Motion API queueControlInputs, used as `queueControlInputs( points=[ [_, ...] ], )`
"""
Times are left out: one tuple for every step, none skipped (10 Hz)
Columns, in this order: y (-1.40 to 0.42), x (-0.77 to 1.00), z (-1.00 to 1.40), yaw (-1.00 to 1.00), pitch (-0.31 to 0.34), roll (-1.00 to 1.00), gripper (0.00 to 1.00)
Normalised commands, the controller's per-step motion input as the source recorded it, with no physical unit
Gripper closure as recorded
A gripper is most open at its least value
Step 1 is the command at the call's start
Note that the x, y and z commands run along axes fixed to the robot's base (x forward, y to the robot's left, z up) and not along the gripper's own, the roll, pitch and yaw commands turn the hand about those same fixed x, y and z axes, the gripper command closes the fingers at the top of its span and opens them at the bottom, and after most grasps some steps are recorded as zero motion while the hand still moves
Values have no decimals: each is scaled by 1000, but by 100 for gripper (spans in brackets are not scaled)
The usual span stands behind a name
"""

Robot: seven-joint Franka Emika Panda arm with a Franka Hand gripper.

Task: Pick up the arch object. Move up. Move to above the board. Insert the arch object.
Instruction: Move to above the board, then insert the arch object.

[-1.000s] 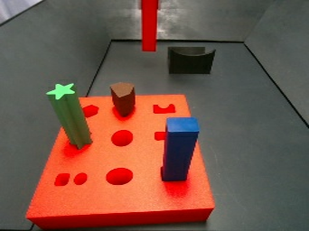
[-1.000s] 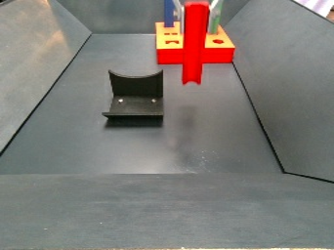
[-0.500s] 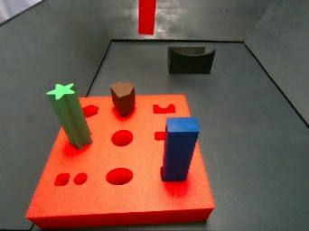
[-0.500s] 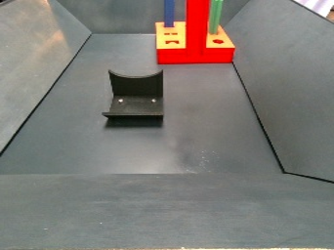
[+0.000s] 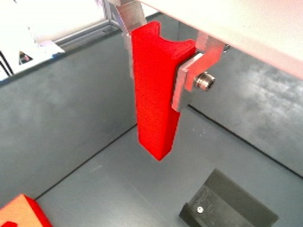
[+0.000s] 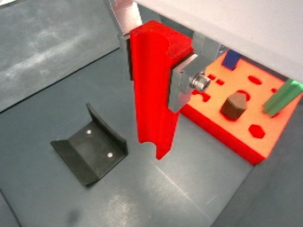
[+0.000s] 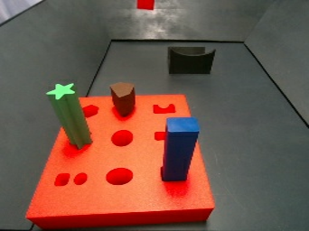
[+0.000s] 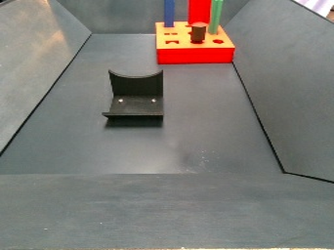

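— What is seen standing upright in a side view?

— Three pegs are seen: a green star-topped post, a short brown peg just behind and beside it, and a blue square post set apart towards the near side. All three are also caught in a wrist view, the brown peg lying between the other two.

— And on the floor?

— The fixture is found on the dark grey floor, well apart from the pegs. Its upright plate and base plate are shown in both side views.

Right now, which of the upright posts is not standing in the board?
The red post, clamped in the gripper above the floor; the green, brown and blue ones stand in the board.
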Motion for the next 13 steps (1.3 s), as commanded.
queueControlInputs(
  points=[
    [-1000,34,161,-180,-3,37,100],
    [-1000,35,173,-98,4,51,100],
    [-1000,35,184,-60,21,16,100],
    [-1000,38,186,-31,42,1,100],
    [-1000,43,190,-15,59,-8,100],
    [-1000,57,193,-2,81,-7,100],
    [-1000,74,197,3,99,5,100],
    [-1000,103,203,4,123,3,100],
    [-862,118,182,5,140,2,100],
    [-491,103,115,9,145,16,100],
    [-255,92,65,11,137,24,100],
    [0,-69,-29,0,0,9,100],
    [0,126,-6,0,43,7,100]
  ],
)
